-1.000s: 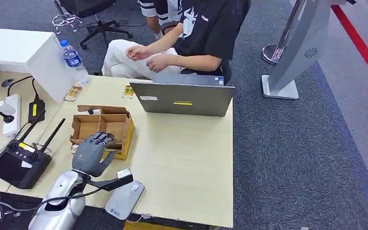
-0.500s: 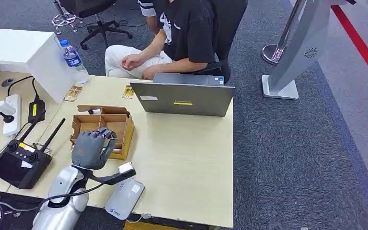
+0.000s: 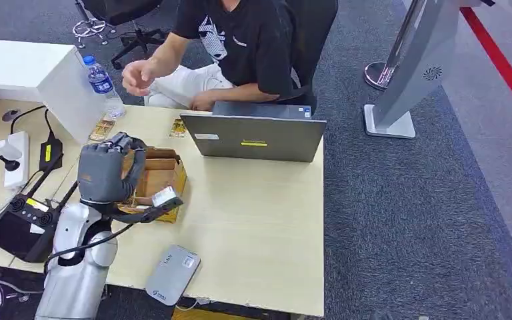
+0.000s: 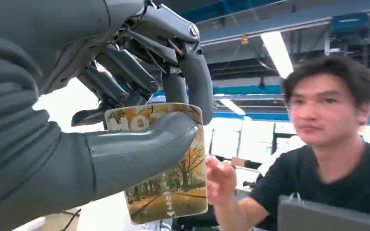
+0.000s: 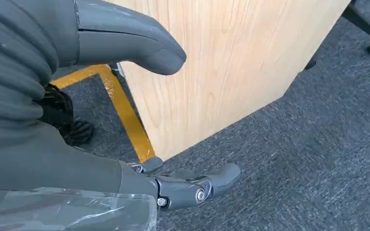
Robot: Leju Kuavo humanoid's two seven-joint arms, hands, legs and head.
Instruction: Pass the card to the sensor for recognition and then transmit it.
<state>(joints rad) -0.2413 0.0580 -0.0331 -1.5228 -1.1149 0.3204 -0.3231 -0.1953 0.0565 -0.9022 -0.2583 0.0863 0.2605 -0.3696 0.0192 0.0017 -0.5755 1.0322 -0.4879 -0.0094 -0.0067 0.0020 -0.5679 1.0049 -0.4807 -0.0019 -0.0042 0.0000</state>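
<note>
One card sits pinched between the left hand's thumb and fingers, raised above the cardboard box, its long axis roughly upright in the left wrist view. The grey sensor pad lies on the table's near edge, on the robot's side of the box, below and near the raised hand, while the seated person reaches a hand out toward the card. The right hand hangs beside the table, fingers apart, holding nothing.

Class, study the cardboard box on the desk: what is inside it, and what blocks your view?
The cardboard box shows brown divider walls inside; no contents can be made out. The raised left hand, holding a card, covers most of the box's interior, so that part cannot be judged.
</note>
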